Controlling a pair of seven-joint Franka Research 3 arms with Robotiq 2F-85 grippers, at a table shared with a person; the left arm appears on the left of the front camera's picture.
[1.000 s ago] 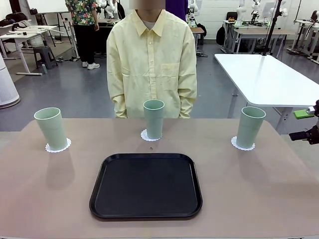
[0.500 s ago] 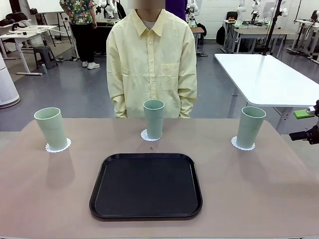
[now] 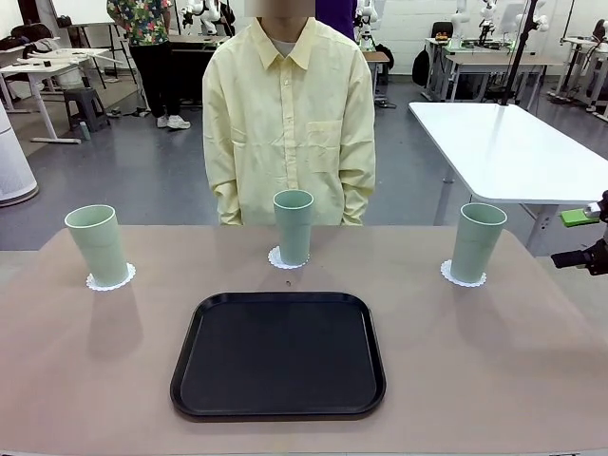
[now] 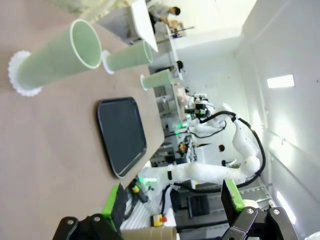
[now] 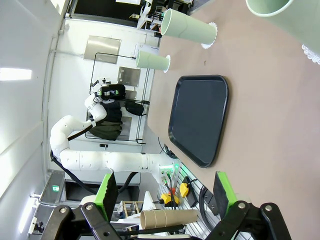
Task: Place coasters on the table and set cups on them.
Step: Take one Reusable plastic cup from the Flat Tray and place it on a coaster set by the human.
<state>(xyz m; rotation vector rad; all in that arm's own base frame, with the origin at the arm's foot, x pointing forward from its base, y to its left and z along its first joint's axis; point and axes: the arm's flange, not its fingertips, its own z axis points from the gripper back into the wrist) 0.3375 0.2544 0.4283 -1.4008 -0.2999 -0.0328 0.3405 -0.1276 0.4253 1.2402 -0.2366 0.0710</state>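
Three mint-green cups stand upright on the beige table [image 3: 494, 361], each on a white lace-edged coaster: the left cup [image 3: 97, 244] on a coaster [image 3: 111, 279], the middle cup [image 3: 293, 226] on a coaster [image 3: 275, 258], the right cup [image 3: 477, 241] on a coaster [image 3: 448, 275]. My right gripper [image 3: 575, 237] hangs open past the table's right edge, holding nothing. In the left wrist view my left gripper [image 4: 172, 202] is open and empty, well back from the nearest cup [image 4: 60, 55]. The right wrist view shows open fingers [image 5: 221, 192] and a cup [image 5: 285, 20] far ahead.
A black tray [image 3: 278, 353] lies in the middle of the table, nearer my side, with nothing in it. A person in a yellow shirt [image 3: 290, 114] stands at the far edge behind the middle cup, arms hanging down. A white table [image 3: 513, 152] stands at the back right.
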